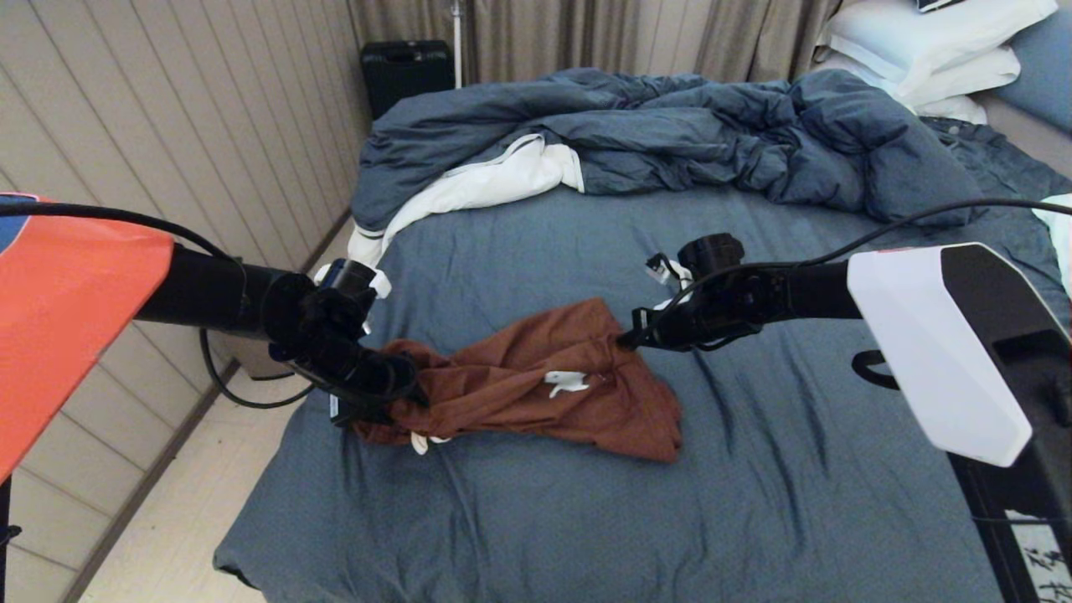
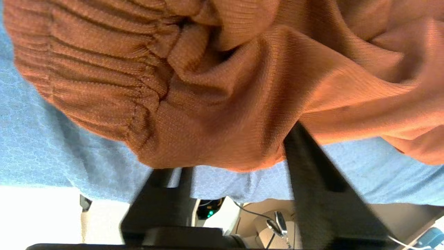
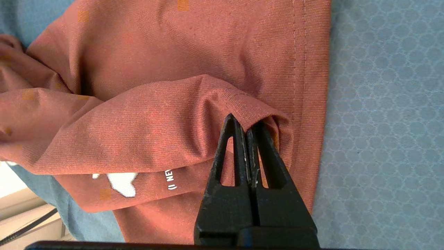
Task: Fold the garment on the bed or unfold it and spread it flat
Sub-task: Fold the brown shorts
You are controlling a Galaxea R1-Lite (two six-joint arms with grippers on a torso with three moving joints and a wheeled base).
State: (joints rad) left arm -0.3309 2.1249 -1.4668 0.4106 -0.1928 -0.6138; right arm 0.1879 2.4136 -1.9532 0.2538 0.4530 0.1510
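1. The garment [image 1: 536, 385] lies bunched on the bed [image 1: 754, 469], below the duvet [image 1: 670, 134].
2. Right gripper [image 3: 247, 129] fingers pinch its hem; left gripper [image 2: 232, 152] fingers straddle the waistband; flattening remains.

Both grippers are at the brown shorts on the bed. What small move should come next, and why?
Probably finish closing the left gripper on the gathered waistband: its fingers sit either side of the fabric with a gap between them. The right gripper is pinched shut on a fold near the leg hem of the shorts, which lie bunched on the bed. With both ends held, the arms could pull apart.
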